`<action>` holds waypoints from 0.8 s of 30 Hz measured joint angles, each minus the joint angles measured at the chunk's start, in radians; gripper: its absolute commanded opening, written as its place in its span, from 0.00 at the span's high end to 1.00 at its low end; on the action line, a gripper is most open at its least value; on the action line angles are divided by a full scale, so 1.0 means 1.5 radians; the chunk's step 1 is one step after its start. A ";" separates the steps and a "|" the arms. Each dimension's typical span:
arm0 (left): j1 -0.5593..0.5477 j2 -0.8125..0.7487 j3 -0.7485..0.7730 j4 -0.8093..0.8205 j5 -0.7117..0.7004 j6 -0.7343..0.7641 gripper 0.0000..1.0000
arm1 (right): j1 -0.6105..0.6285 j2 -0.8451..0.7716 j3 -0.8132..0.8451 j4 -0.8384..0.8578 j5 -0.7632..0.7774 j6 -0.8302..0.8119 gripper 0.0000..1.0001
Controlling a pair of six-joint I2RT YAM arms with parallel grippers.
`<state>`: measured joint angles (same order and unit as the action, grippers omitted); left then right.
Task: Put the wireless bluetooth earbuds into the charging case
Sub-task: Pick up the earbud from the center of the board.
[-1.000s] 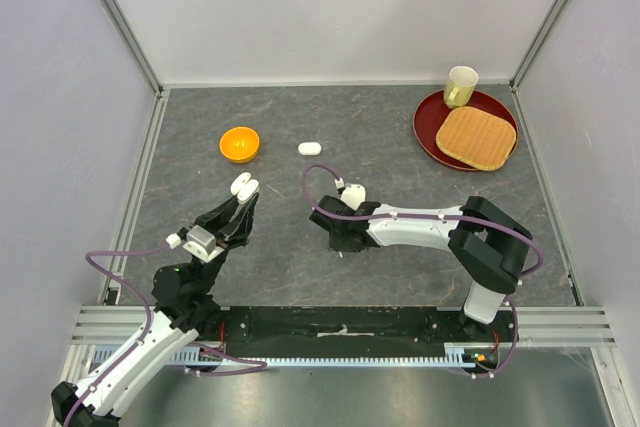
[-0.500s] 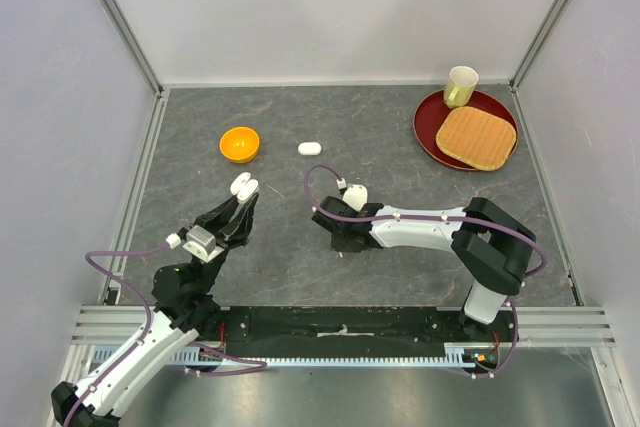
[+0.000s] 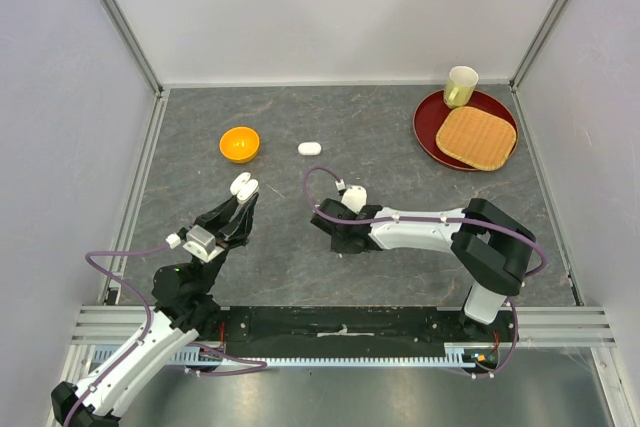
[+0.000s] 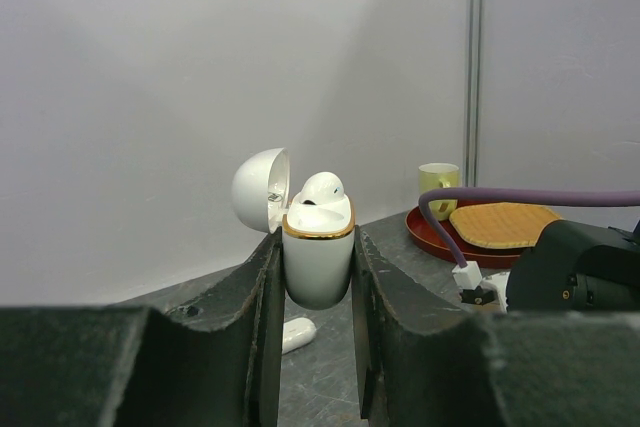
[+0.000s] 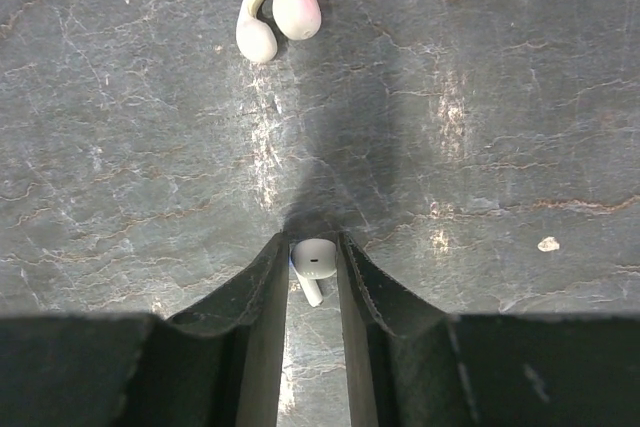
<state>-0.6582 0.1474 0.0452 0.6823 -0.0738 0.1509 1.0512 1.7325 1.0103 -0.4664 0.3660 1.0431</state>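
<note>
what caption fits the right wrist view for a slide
right arm's fingers straddling a small white earbud on the grey table, a second earbud lying ahead

The table (image 3: 380,147) I work on is dark grey, veined like marble — pale walls (image 3: 330,7) box it in at nine, twelve and three o'clock, aluminium posts (image 3: 118,22) rising from the far corners, light soft and even.

Left wrist view, contents:
- left end effector (image 4: 316,247), clamped on white charging case (image 4: 318,275), upright
- lid (image 4: 260,190) open, to the left
- one earbud (image 4: 322,189) seated in it
- small white case (image 4: 297,333) lying on table (image 4: 405,262)
- red plate (image 4: 425,228), woven mat (image 4: 503,224), yellow cup (image 4: 437,179)
- purple cable (image 4: 520,197)
</note>
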 measured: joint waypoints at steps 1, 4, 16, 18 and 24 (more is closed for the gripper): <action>0.000 0.000 0.000 0.000 0.000 0.000 0.98 | 0.001 0.000 0.000 -0.001 0.000 0.000 0.70; 0.000 -0.003 0.000 0.000 0.000 0.000 0.98 | 0.001 0.000 0.000 -0.003 0.001 0.000 0.74; 0.000 0.004 0.000 0.001 -0.003 0.000 0.98 | 0.006 -0.011 -0.008 -0.002 0.008 -0.003 1.00; 0.000 0.014 0.000 0.001 -0.003 0.000 0.98 | 0.008 -0.027 -0.016 -0.002 0.014 -0.008 1.00; 0.000 0.061 0.000 0.008 -0.004 -0.003 0.98 | 0.009 -0.133 -0.046 0.049 0.056 -0.026 1.00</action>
<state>-0.6582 0.2394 0.0452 0.6941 -0.0803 0.1471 1.0653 1.5330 0.9413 -0.3927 0.4500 1.0042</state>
